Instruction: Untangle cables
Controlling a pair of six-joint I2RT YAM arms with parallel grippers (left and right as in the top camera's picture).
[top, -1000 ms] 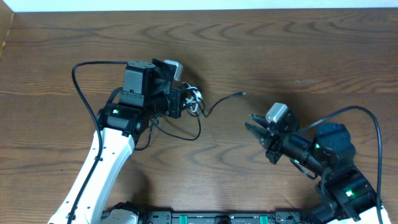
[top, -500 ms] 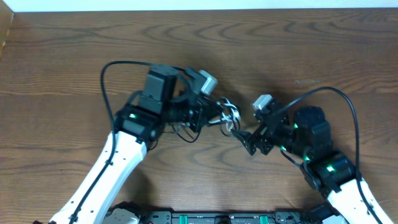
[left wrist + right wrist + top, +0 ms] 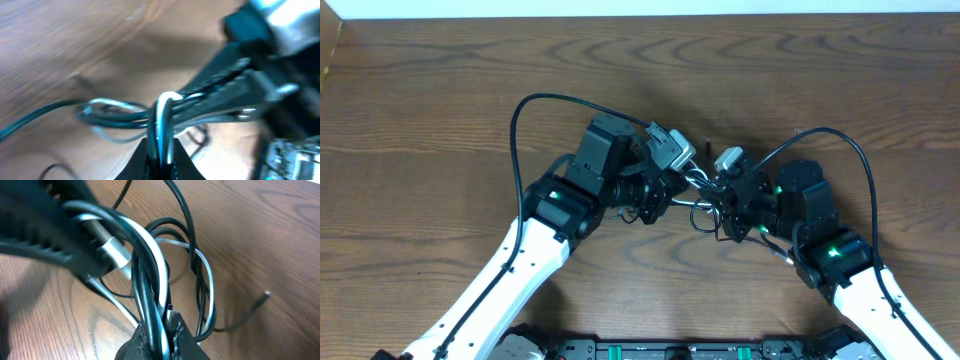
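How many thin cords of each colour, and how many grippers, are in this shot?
black cords: 2, as far as the tangle shows
white cord: 1
grippers: 2, left gripper and right gripper, each shut on the cords
total: 5

Quick tally. Two arms are counted from overhead, the left arm [image 3: 535,235] and the right arm [image 3: 840,265]. One gripper is seen on each, so two in all: the left gripper [image 3: 161,150] and the right gripper [image 3: 160,330]. One table [image 3: 420,90] is counted. One bundle of cables [image 3: 698,188] is seen. In it, one white cable [image 3: 150,255] is made out. Several black loops [image 3: 182,220] are seen, but how many separate black cords they belong to can't be told. One plug [image 3: 265,296] is spotted. Two thick leads are counted on the arms, a left lead [image 3: 535,105] and a right lead [image 3: 850,150].
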